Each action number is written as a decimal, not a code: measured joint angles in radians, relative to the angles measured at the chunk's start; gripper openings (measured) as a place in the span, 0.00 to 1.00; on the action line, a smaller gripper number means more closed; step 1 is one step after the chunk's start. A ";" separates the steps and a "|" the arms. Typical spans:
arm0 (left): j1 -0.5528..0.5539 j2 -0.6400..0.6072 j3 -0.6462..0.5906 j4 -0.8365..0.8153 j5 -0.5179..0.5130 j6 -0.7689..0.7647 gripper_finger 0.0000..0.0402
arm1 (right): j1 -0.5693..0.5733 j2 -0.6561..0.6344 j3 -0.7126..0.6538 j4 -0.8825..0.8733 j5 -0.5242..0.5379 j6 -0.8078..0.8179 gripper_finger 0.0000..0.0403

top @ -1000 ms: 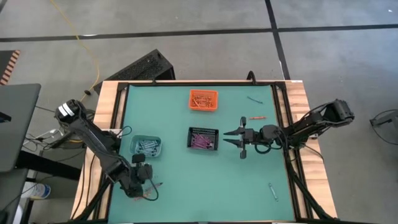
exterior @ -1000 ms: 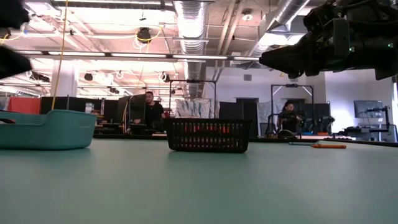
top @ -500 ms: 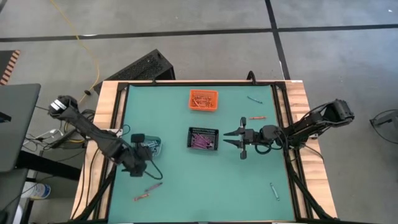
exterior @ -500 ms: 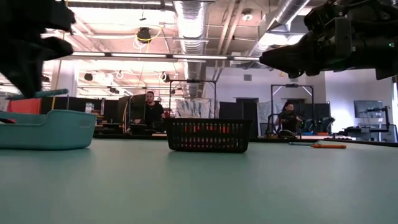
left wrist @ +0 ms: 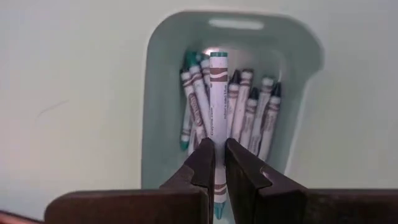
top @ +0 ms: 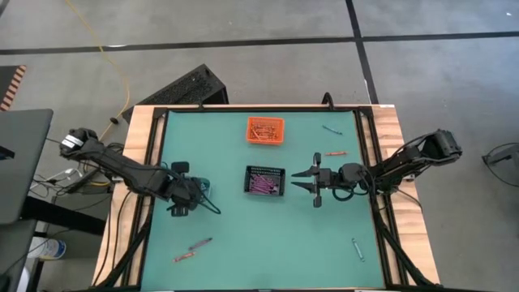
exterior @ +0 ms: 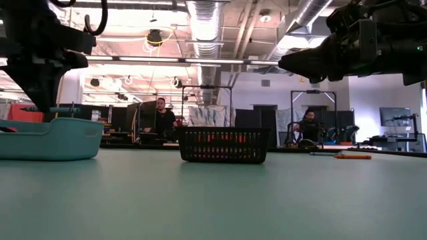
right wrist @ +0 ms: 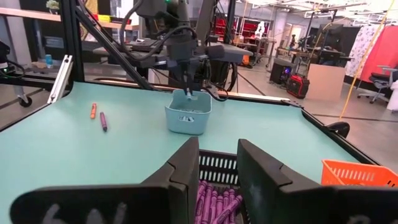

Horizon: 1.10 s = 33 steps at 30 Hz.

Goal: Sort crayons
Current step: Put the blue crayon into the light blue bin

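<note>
from the high view you have the left gripper [top: 185, 197] over the teal bin [top: 200, 186] at the left of the green table [top: 243, 243], while the right gripper [top: 302, 180] hangs just right of the black bin [top: 264, 180] of purple crayons [top: 261, 186]; the orange bin [top: 265, 130] sits at the far side, an orange crayon [top: 336, 153] and a blue-grey crayon [top: 331, 128] lie far right, another blue-grey crayon [top: 356, 249] near right, and a purple crayon [top: 199, 242] with a second orange crayon [top: 183, 257] lie near left. in the low view you see the left arm's gripper [exterior: 41, 73] above the teal bin [exterior: 50, 138], the black bin [exterior: 223, 145] in the middle, and the right arm [exterior: 347, 47] high at the right; people sit in the room beyond. in the left wrist view your left gripper [left wrist: 217, 163] is clamped narrow on a held blue-grey crayon [left wrist: 217, 93], poised over the teal bin [left wrist: 161, 93] that holds more crayons [left wrist: 255, 118] of that kind. in the right wrist view your right gripper [right wrist: 216, 163] stands with fingers apart, holding nothing, over the black bin [right wrist: 217, 167].
</note>
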 joint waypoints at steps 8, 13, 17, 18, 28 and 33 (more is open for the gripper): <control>0.015 0.000 0.000 -0.010 0.032 0.025 0.03 | 0.000 0.000 0.000 0.000 0.000 0.000 0.28; 0.015 0.000 0.000 -0.010 0.054 0.016 0.03 | 0.000 0.000 0.000 0.000 0.000 -0.001 0.28; 0.015 0.000 0.000 -0.009 0.061 0.004 0.03 | 0.000 0.000 0.000 0.000 0.000 -0.003 0.28; 0.015 0.000 0.000 -0.009 0.060 -0.003 0.03 | 0.000 0.000 0.000 0.000 0.000 -0.003 0.28; 0.014 0.000 0.000 -0.009 0.073 -0.013 0.20 | 0.000 0.000 0.000 0.000 0.000 -0.003 0.28; 0.014 -0.016 0.000 -0.012 0.073 -0.003 0.26 | -0.003 0.000 0.000 0.000 0.000 -0.003 0.28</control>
